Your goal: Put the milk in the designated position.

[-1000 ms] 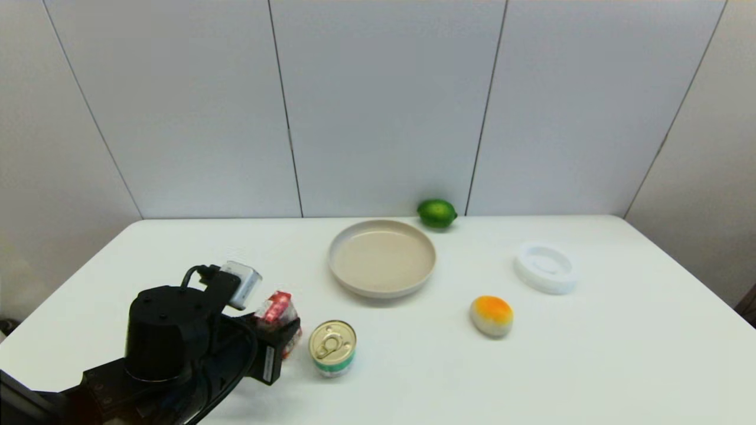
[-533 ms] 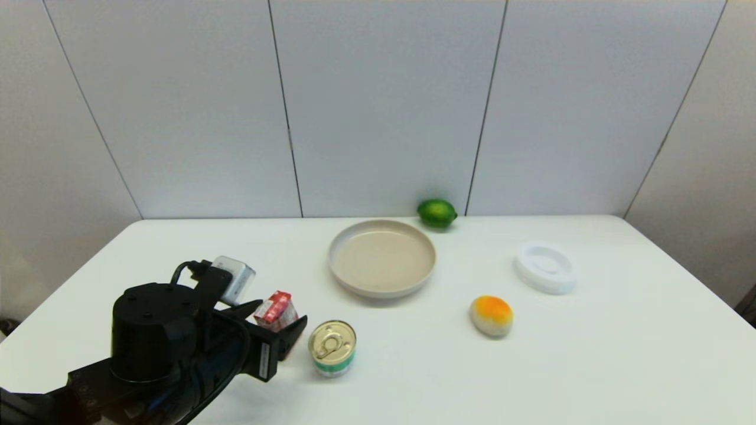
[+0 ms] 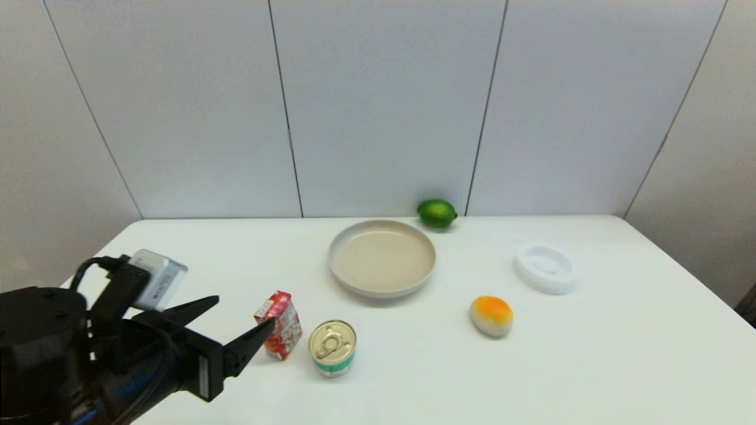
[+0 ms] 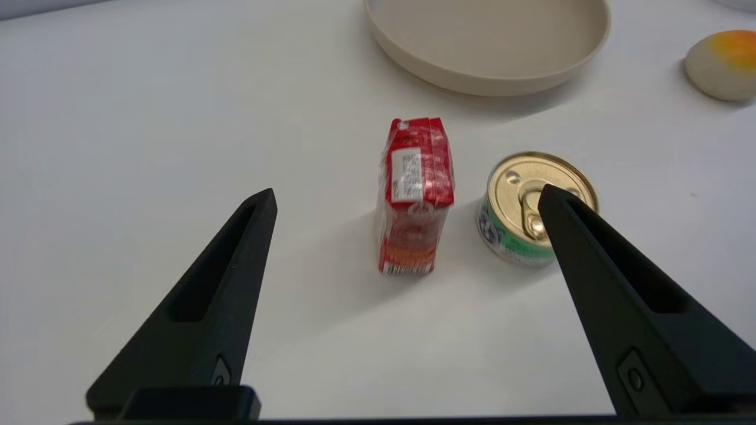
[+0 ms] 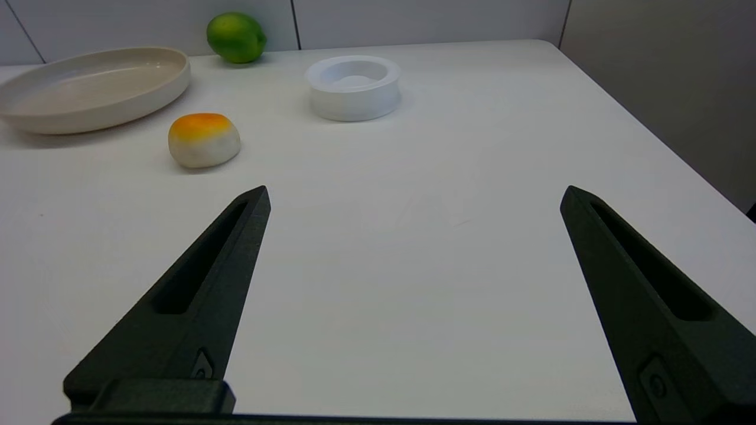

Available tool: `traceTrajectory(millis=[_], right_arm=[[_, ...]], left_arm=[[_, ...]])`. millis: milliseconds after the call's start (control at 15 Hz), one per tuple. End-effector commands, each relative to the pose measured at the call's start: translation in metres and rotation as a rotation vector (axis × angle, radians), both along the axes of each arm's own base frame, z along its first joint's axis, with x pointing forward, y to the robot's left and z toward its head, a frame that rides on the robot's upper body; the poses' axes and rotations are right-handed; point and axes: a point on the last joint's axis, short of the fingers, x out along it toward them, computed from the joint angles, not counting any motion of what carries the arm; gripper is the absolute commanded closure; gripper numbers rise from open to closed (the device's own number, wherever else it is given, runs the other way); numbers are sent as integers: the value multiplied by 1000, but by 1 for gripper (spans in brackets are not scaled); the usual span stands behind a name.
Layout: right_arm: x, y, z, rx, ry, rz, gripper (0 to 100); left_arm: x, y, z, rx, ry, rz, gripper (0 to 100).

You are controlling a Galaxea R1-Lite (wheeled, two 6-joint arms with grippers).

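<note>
Red milk point(image 3: 279, 324) stands free just beyond the wide-open, empty left gripper point(image 3: 242, 321)

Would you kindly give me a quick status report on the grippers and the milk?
Left gripper open, clear of the milk. Right gripper open, empty. Milk upright on table, tin can close beside it, apart.

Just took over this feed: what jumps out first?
The left claw hangs open at the table's near left, just short of the red milk, which stands upright beside the gold-lidded can. Behind them sits an empty beige plate. The right claw idles open.
</note>
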Motion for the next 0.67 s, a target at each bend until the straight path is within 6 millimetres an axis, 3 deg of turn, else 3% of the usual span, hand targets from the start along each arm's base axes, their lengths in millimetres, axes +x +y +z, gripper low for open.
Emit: traceTrajectory(millis=[67, 267, 467, 667], right_arm=[[0, 0, 0, 0, 1, 0, 0], [0, 0, 0, 0, 1, 0, 0], [0, 0, 0, 0, 0, 0, 0], [0, 0, 0, 0, 1, 0, 0]], left_arm=[[-61, 55, 19, -4, -145, 116, 0], [-86, 78, 21, 37, -268, 307, 0], [-108, 85, 18, 28, -318, 350, 0], [-132, 90, 2, 72, -305, 384, 0]])
